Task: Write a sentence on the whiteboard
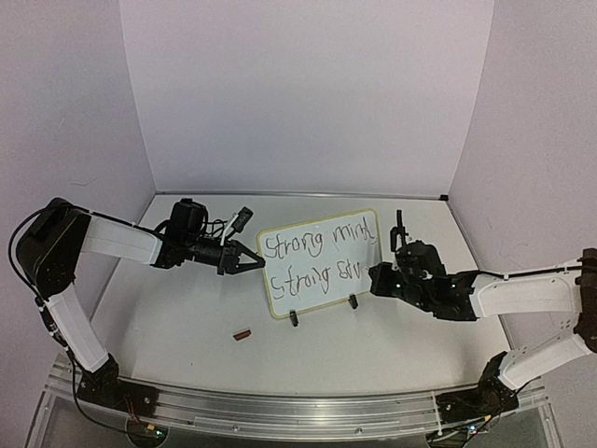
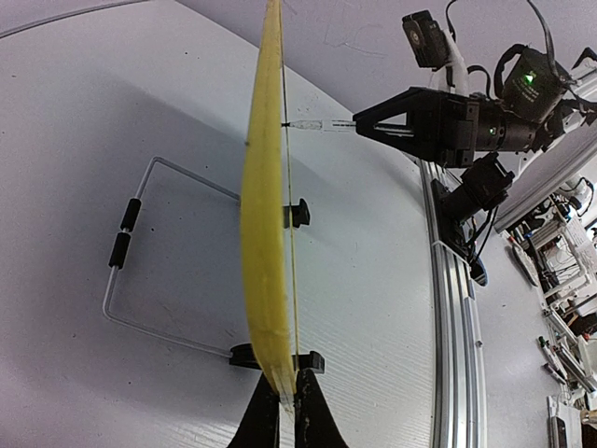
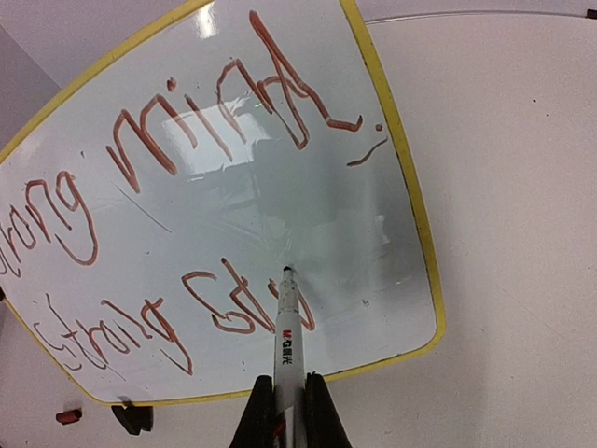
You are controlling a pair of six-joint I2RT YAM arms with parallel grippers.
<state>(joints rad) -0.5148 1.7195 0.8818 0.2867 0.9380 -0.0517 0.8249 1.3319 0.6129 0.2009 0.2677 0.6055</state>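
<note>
The whiteboard (image 1: pixel 312 299) stands tilted on its wire stand mid-table, yellow-framed. My left gripper (image 1: pixel 260 262) is shut on its left edge; in the left wrist view the board's yellow frame (image 2: pixel 261 233) runs edge-on from between the closed fingertips (image 2: pixel 312 411). My right gripper (image 3: pixel 287 415) is shut on a white marker (image 3: pixel 287 341), whose tip touches the board at the end of the lower line. The sentence (image 3: pixel 233 107) in reddish strokes reads "Strong mind" above and "Strong" plus a few more letters (image 3: pixel 224 303) below.
A small red marker cap (image 1: pixel 243 333) lies on the table in front of the board, also visible as a red bit (image 3: pixel 67 416). Black clips (image 1: pixel 294 319) hold the board's bottom edge. The wire stand (image 2: pixel 140 252) extends behind it. Walls enclose three sides.
</note>
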